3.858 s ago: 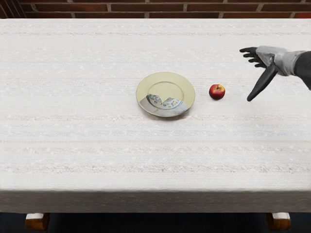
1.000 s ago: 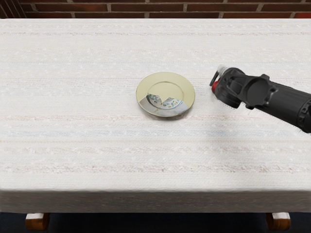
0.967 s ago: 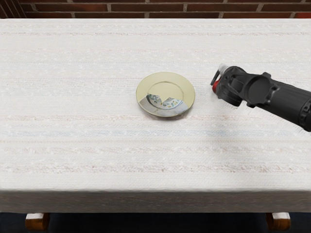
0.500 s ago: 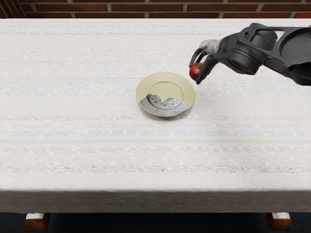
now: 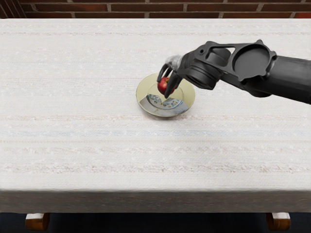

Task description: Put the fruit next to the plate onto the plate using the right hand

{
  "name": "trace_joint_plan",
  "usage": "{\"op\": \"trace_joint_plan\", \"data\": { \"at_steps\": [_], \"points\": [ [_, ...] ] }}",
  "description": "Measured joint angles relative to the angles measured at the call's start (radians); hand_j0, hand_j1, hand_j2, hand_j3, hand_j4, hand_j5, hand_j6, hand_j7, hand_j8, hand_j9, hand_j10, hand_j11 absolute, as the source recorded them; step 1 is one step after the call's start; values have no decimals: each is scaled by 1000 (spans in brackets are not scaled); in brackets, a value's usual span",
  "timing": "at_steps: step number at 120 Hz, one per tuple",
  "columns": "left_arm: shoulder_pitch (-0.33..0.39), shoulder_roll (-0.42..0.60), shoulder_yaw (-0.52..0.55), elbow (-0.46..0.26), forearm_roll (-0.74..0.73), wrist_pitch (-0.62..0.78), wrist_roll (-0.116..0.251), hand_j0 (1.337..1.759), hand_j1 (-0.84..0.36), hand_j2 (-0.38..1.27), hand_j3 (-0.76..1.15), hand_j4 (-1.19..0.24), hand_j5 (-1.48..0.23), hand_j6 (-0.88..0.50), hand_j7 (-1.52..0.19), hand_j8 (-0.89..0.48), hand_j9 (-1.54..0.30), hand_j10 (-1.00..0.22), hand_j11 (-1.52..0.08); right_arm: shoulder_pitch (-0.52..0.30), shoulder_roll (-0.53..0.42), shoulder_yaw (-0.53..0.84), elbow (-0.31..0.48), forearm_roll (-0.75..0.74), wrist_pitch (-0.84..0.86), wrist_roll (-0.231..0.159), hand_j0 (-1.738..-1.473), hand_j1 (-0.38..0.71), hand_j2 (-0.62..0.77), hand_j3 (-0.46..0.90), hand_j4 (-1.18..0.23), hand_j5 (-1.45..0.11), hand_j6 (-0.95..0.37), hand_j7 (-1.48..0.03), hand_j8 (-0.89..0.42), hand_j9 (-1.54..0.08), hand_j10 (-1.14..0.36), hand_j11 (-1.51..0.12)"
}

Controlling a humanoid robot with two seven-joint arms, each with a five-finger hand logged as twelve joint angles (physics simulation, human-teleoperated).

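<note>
A shiny gold plate (image 5: 150, 104) lies near the middle of the white-clothed table. My right hand (image 5: 167, 82), on a dark arm reaching in from the right edge, is over the plate with its fingers curled around a red apple (image 5: 164, 86). The apple sits above the plate's centre, partly hidden by the fingers; I cannot tell whether it touches the plate. The left arm is out of view.
A light woven cloth covers the table (image 5: 97, 145). A brick wall (image 5: 146, 7) runs along the far edge. The table's front edge is near the bottom of the picture.
The right hand closed on the apple to the right of the plate, lifted it, and carried it left; it now holds the apple over the plate's centre.
</note>
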Motion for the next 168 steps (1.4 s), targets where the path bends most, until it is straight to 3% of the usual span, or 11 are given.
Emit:
{"op": "trace_joint_plan", "data": {
  "at_steps": [30,49,67,99,115,123,143,156,168],
  "points": [
    [0,0,0,0,0,0,0,1658,60,48,0,-241,-313,-241,-313,-241,-313,-241,-313,-26,37,0,-60,-8,4,-1,-1658,304,267,2,-779,-1190,-315,-1081,-250,-1196,-544,-1226],
    [0,0,0,0,0,0,0,1658,60,48,0,-241,-313,-241,-313,-241,-313,-241,-313,-33,40,3,-71,-13,3,-2,-1658,263,143,0,-656,-948,-399,-889,-347,-952,-547,-968],
    [0,0,0,0,0,0,0,1658,60,48,0,-241,-313,-241,-313,-241,-313,-241,-313,-36,40,6,-78,-12,1,-3,-1658,195,27,0,-523,-727,-400,-698,-368,-728,-471,-736],
    [0,0,0,0,0,0,0,1658,60,48,0,-241,-313,-241,-313,-241,-313,-241,-313,-36,38,12,-95,-7,-6,-3,-1658,-36,-19,0,-281,-377,-248,-369,-239,-377,-266,-379],
    [0,0,0,0,0,0,0,1658,60,48,0,-241,-313,-241,-313,-241,-313,-241,-313,-39,2,81,-78,-4,7,-2,-1658,-159,-14,0,-170,-226,-153,-221,-148,-226,-162,-227],
    [0,0,0,0,0,0,0,1658,60,48,0,-241,-313,-241,-313,-241,-313,-241,-313,-57,-66,157,-32,21,65,25,-1658,-197,-13,0,-136,-180,-124,-177,-121,-180,-131,-181],
    [0,0,0,0,0,0,0,1658,60,48,0,-241,-313,-241,-313,-241,-313,-241,-313,-168,-272,384,56,142,354,161,-1658,-250,-11,0,-87,-114,-82,-112,-80,-114,-84,-114],
    [0,0,0,0,0,0,0,1658,60,48,0,-241,-313,-241,-313,-241,-313,-241,-313,-298,-366,551,118,205,506,201,-1658,-268,-10,0,-71,-92,-68,-91,-67,-92,-69,-92],
    [0,0,0,0,0,0,0,1658,60,48,0,-241,-313,-241,-313,-241,-313,-241,-313,-411,-474,625,171,319,630,219,-1658,-277,-10,0,-62,-80,-60,-80,-59,-80,-61,-80]
  ]
}}
